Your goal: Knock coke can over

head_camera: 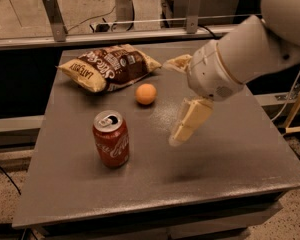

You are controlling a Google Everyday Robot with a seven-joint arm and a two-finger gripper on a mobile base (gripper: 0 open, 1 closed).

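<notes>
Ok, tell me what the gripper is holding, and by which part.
Nothing. The gripper hangs above the table, beside the upright coke can, apart from it.

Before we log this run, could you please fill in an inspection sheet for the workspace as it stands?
Surface: grey table, flat top.
Job's things: coke can, upright, front left of the table.
Clutter: orange behind the can, apart from it; chip bag lying at the back left.
Grippers: gripper hangs above the table to the right of the can, not touching it.
Cables: cable on the floor behind the table.
Surroundings: metal rail with upright posts along the table's far side.
</notes>
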